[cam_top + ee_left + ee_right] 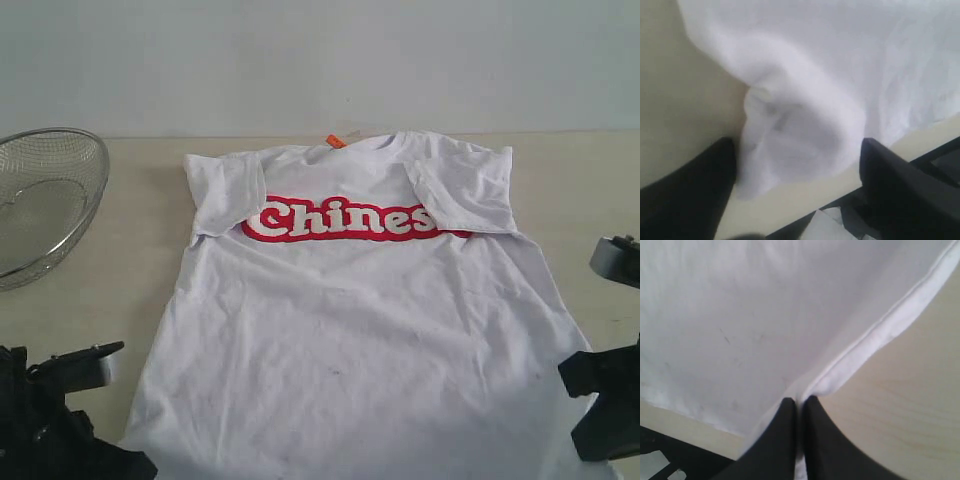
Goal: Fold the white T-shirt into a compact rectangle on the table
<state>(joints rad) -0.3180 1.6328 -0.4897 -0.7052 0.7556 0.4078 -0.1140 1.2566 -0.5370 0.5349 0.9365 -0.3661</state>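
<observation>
The white T-shirt (350, 320) lies face up on the table (130, 250), both sleeves folded inward over the red lettered band (345, 220). An orange neck tag (336, 141) shows at the far collar. At the shirt's near left corner my left gripper (797, 155) is open, its fingers (705, 185) standing on either side of a bunched lump of white cloth (795, 130) without pinching it. My right gripper (800, 402) is shut on the shirt's hem (890, 325) at the near right corner. In the exterior view both arms (60, 420) (605, 400) sit low at the near edge.
A wire mesh bowl (40, 200) stands at the far left of the table, apart from the shirt. Bare beige tabletop runs along both sides of the shirt (575, 200). The table's near edge shows past the cloth in the left wrist view (805, 220).
</observation>
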